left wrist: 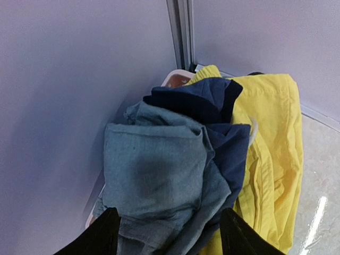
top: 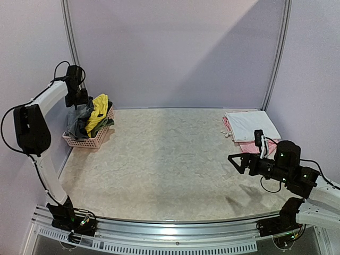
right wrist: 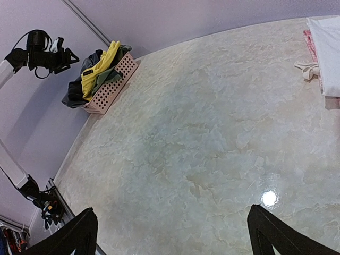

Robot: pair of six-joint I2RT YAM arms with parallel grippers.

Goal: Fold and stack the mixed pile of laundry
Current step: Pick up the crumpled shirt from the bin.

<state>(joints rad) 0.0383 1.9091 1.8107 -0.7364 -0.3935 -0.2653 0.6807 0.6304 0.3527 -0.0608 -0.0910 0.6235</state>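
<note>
Laundry pile (top: pixel 93 118) is heaped in the pink basket (top: pixel 91 142) at the table's (right wrist: pixel 186 133) far left corner. Left gripper (left wrist: pixel 170 223) is held right over it, fingers spread either side of the grey trousers (left wrist: pixel 154 175), nothing clamped. Right gripper (right wrist: pixel 172 215) is held wide open, well apart from the pile.

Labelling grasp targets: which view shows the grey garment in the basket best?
Left wrist: the grey garment fills much of the frame, folds clear, just beyond the left fingers. Top external shows it small, hanging over the rim of the pink basket. Right wrist shows it distant and tiny.
</note>
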